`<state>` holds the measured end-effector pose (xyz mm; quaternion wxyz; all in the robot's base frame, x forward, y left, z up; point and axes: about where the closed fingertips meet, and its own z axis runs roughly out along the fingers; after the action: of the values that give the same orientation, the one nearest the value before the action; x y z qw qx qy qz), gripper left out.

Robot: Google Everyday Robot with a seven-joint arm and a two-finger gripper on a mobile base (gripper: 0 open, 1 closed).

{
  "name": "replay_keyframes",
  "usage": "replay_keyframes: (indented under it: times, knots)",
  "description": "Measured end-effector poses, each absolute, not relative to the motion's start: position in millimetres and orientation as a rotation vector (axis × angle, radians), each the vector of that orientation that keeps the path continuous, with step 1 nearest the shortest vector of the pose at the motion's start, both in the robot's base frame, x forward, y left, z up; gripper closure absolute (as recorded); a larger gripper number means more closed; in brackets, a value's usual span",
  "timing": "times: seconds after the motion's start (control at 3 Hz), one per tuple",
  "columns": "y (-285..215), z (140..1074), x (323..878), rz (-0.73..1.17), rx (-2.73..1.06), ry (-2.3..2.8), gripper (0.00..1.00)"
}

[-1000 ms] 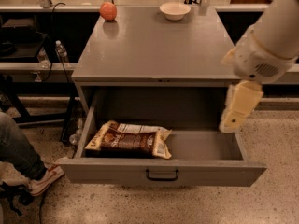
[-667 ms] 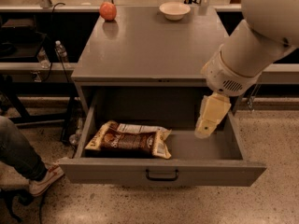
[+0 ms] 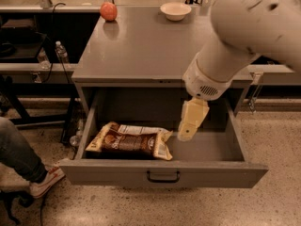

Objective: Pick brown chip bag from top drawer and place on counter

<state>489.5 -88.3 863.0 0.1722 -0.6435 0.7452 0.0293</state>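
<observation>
The brown chip bag (image 3: 130,141) lies flat in the left half of the open top drawer (image 3: 164,172), dark brown in the middle with tan ends. The drawer is pulled fully out, its dark handle at the middle of the front panel. My gripper (image 3: 186,132) hangs from the large white arm and reaches down into the drawer, just right of the bag's right end and a little above the drawer floor. It is apart from the bag. The counter (image 3: 141,44) is the grey top of the cabinet above the drawer.
A red apple (image 3: 108,11) and a white bowl (image 3: 175,11) stand at the back of the counter. A person's leg and shoe (image 3: 28,168) are at the lower left. A plastic bottle (image 3: 61,53) stands left of the cabinet. Speckled floor lies around the drawer.
My arm has swung left and down, bringing the gripper from the drawer's right side toward the bag's right end. The bag has not moved.
</observation>
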Motion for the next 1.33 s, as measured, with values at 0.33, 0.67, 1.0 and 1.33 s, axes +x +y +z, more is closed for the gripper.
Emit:
replay_keyframes:
  times: [0.33, 0.67, 1.0, 1.33]
  knots:
    - [-37, 824, 504, 0.177, -1.884, 2.110, 0.00]
    - [0, 794, 512, 0.247, -1.915, 2.115, 0.00]
    - [31, 769, 528, 0.292, -1.887, 2.140, 0.00]
    - [49, 774, 543, 0.347, -1.842, 2.087, 0.00]
